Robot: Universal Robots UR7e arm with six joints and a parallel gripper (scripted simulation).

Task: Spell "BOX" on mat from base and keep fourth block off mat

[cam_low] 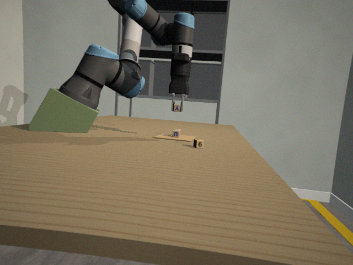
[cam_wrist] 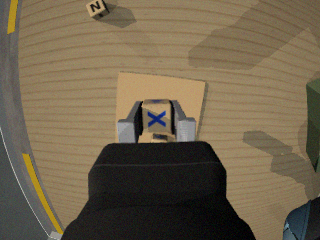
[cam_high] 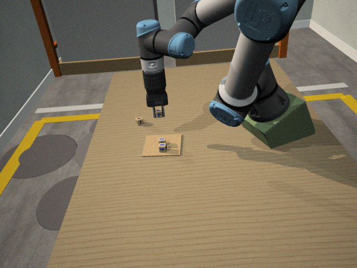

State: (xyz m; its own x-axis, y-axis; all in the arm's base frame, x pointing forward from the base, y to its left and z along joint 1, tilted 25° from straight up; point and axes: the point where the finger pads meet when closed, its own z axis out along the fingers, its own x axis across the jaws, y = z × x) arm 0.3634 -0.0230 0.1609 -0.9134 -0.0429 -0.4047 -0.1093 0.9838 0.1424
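Note:
My gripper [cam_high: 158, 114] [cam_low: 177, 108] [cam_wrist: 156, 111] is shut on the X block, which it holds high above the table; the X faces up in the wrist view. The thin light mat [cam_high: 149, 147] [cam_low: 186, 138] [cam_wrist: 130, 87] lies flat. On it, the O block [cam_high: 162, 139] [cam_low: 176, 133] and the B block [cam_high: 162, 147] sit close together, letters up, the B block nearer the top camera. Whether they touch is unclear. In the exterior view the B block is hidden behind the O block. The N block [cam_high: 139, 121] [cam_low: 198, 143] [cam_wrist: 96, 8] lies off the mat on the table.
The arm's green base wedge [cam_high: 291, 124] [cam_low: 64, 114] [cam_wrist: 314, 120] stands on the wooden table [cam_high: 184, 207] [cam_low: 142, 176], on the right in the top view. The table's edge lies beyond the N block, on the left in the top view. Arm shadows cross the table.

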